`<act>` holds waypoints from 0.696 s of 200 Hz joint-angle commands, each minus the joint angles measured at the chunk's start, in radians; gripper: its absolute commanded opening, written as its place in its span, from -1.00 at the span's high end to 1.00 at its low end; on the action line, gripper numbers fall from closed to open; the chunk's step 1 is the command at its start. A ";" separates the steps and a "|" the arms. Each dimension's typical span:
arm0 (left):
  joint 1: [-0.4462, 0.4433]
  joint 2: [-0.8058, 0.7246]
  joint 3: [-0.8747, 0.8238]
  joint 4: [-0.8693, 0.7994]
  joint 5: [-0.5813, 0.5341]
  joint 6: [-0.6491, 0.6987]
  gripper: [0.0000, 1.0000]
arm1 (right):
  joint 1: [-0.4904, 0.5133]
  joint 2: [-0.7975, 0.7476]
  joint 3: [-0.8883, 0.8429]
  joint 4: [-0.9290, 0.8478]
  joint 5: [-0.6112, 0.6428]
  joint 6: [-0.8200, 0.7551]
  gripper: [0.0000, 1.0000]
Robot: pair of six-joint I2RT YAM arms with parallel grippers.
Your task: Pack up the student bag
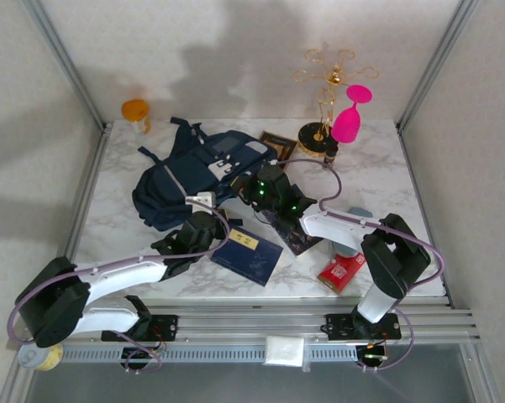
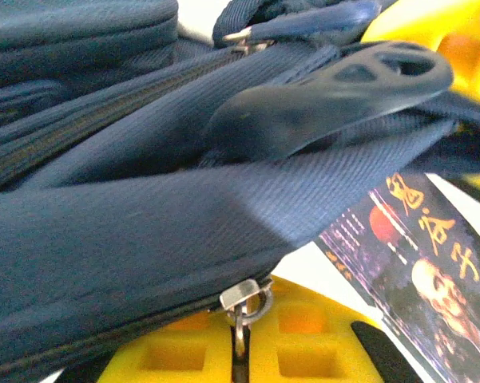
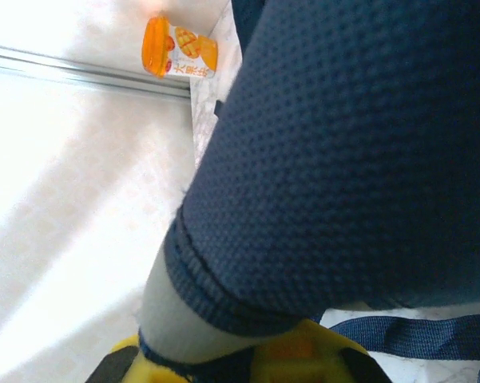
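A large navy-blue fabric backpack with white patches (image 1: 193, 172) lies on a white marbled tabletop (image 1: 378, 176), left of centre. The left gripper (image 1: 203, 214) is at the bag's near edge. In its wrist view, blue fabric and a metal zipper pull (image 2: 241, 307) drape over a yellow finger (image 2: 319, 335); it is nearly closed. The right gripper (image 1: 259, 189) meets the bag's right side. Textured blue fabric lies over its yellow finger (image 3: 319, 351), and it grips the bag. A dark book printed with a bald old man lies just beside the bag. An orange cup (image 1: 136, 112) stands at the back left corner.
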 commanded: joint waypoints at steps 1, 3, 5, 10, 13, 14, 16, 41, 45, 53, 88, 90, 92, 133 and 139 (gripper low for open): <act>0.001 -0.089 -0.063 -0.084 0.112 -0.028 1.00 | -0.048 -0.035 0.074 0.052 -0.040 -0.041 1.00; 0.001 -0.097 -0.068 -0.088 0.115 -0.031 1.00 | -0.052 -0.035 0.075 0.052 -0.044 -0.041 1.00; 0.001 -0.104 -0.073 -0.093 0.115 -0.036 1.00 | -0.056 -0.032 0.075 0.052 -0.045 -0.041 1.00; 0.001 -0.120 -0.080 -0.111 0.110 -0.044 1.00 | -0.066 -0.029 0.076 0.055 -0.054 -0.041 1.00; 0.001 -0.128 -0.082 -0.125 0.108 -0.047 1.00 | -0.071 -0.028 0.076 0.057 -0.062 -0.042 1.00; 0.001 -0.132 -0.082 -0.131 0.107 -0.047 1.00 | -0.072 -0.027 0.077 0.058 -0.063 -0.043 1.00; 0.001 -0.137 -0.082 -0.143 0.105 -0.047 1.00 | -0.076 -0.026 0.080 0.060 -0.065 -0.045 1.00; 0.001 -0.220 -0.097 -0.226 0.135 -0.046 1.00 | -0.115 0.018 0.143 0.015 -0.083 -0.087 1.00; 0.000 -0.237 -0.106 -0.223 0.153 -0.043 1.00 | -0.124 0.027 0.154 0.016 -0.091 -0.094 1.00; -0.001 -0.270 -0.123 -0.213 0.183 -0.038 1.00 | -0.136 0.049 0.175 0.009 -0.107 -0.103 1.00; 0.001 -0.363 -0.134 -0.248 0.168 -0.034 1.00 | -0.161 0.143 0.289 -0.050 -0.127 -0.155 1.00; 0.002 -0.364 -0.134 -0.246 0.166 -0.034 1.00 | -0.161 0.147 0.295 -0.053 -0.127 -0.159 1.00; 0.002 -0.364 -0.133 -0.245 0.166 -0.033 1.00 | -0.161 0.151 0.299 -0.057 -0.126 -0.163 1.00; 0.006 -0.305 -0.061 -0.228 0.108 -0.047 1.00 | -0.160 0.106 0.267 -0.142 -0.155 -0.233 0.25; 0.006 -0.294 -0.054 -0.214 0.110 -0.054 1.00 | -0.161 0.083 0.244 -0.160 -0.155 -0.245 0.14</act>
